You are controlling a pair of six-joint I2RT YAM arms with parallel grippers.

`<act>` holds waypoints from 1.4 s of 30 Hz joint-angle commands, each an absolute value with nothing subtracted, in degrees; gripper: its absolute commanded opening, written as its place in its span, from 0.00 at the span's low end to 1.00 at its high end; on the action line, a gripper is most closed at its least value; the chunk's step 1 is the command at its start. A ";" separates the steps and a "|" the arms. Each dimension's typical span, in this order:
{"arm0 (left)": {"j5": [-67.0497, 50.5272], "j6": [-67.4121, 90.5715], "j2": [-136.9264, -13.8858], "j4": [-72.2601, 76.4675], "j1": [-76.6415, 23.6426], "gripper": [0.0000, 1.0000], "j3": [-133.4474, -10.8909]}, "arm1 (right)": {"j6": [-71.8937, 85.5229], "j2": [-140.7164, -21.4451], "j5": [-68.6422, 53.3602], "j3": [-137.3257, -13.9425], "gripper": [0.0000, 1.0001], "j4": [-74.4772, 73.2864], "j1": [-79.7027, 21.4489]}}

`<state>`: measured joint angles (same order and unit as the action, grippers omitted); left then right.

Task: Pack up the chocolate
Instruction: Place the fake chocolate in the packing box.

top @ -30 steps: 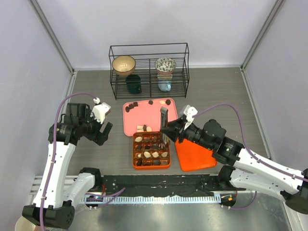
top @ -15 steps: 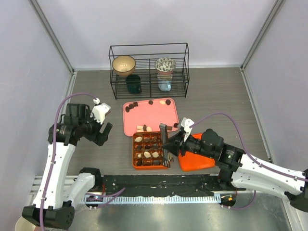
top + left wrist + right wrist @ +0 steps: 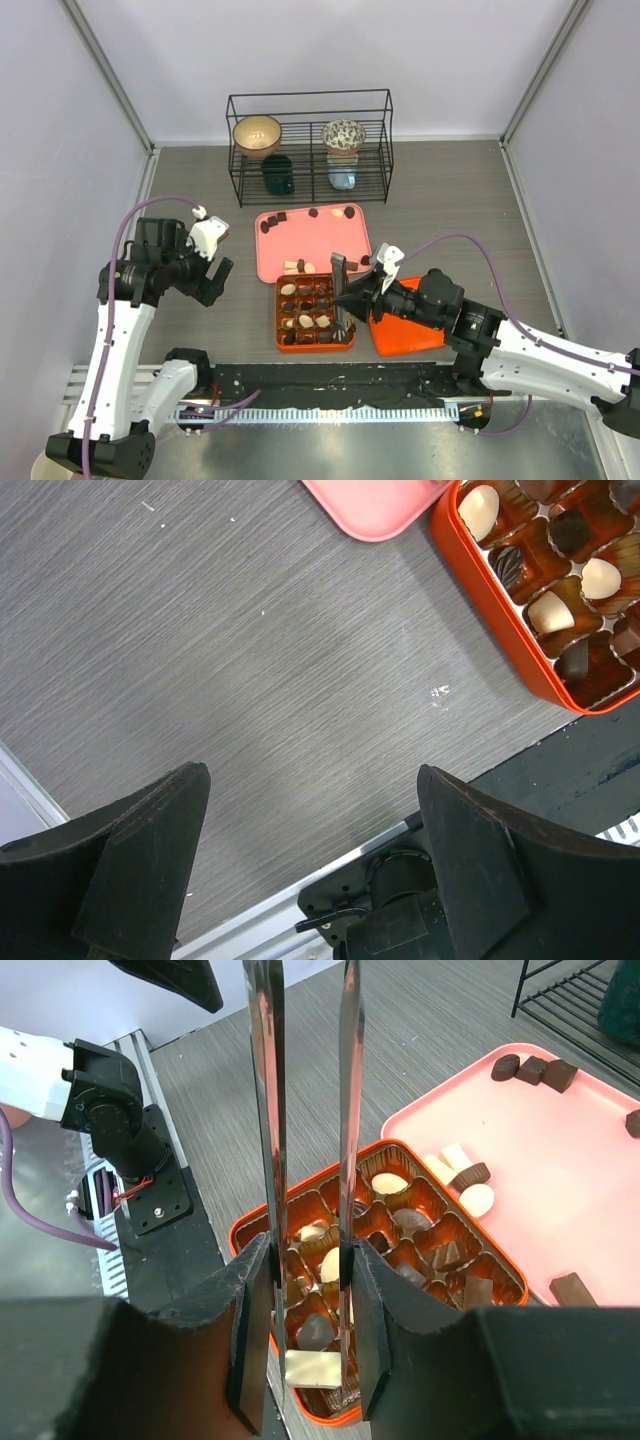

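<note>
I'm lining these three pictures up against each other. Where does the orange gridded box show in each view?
Top external: the orange gridded box sits centre, just below the pink tray.
Left wrist: top right corner, partly cut off.
Right wrist: lower centre, behind the tongs.
Shared landmark: the pink tray, next to the box in all three.

I count one orange gridded box (image 3: 279,315), one orange lid (image 3: 403,336) at its three o'clock, one pink tray (image 3: 320,245) at twelve carrying roughly ten loose chocolates (image 3: 313,212), one wire rack (image 3: 308,150), two bowls (image 3: 257,135), two mugs (image 3: 277,175), one pair of metal tongs (image 3: 262,1110).
</note>
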<state>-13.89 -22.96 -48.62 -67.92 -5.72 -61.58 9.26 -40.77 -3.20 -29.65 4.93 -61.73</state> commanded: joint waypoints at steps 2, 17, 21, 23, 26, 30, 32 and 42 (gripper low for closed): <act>-13.89 -23.12 -47.72 -68.11 -5.54 0.91 -62.67 | 8.97 -38.85 -1.23 -28.57 0.38 8.79 -62.14; -13.54 -23.64 -46.93 -69.43 -5.54 0.93 -64.07 | 7.91 -37.62 -0.26 -28.03 0.46 12.40 -62.14; -13.62 -23.82 -47.02 -69.70 -5.45 0.93 -64.60 | 5.55 -35.60 5.08 -30.93 0.33 7.84 -62.14; -13.80 -23.82 -47.20 -69.70 -5.54 0.93 -64.86 | 4.58 -35.25 10.00 -33.65 0.30 5.11 -62.14; -13.89 -23.73 -47.46 -69.70 -5.54 0.93 -65.30 | 2.82 -35.51 19.99 -37.61 0.27 0.36 -62.14; -13.97 -23.99 -47.55 -69.87 -5.54 0.93 -65.30 | 1.32 -40.15 34.34 -45.42 0.28 -10.60 -60.83; -13.89 -24.17 -47.20 -69.87 -5.45 0.93 -65.04 | 1.15 -43.57 38.04 -49.38 0.26 -13.43 -57.06; -13.10 -24.96 -45.44 -70.49 -5.45 0.95 -64.34 | 4.84 -63.68 11.96 -58.88 0.27 -21.71 -19.17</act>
<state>-13.82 -23.73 -46.59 -70.13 -5.72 -63.24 3.88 -55.94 21.23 -55.40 -18.46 -26.44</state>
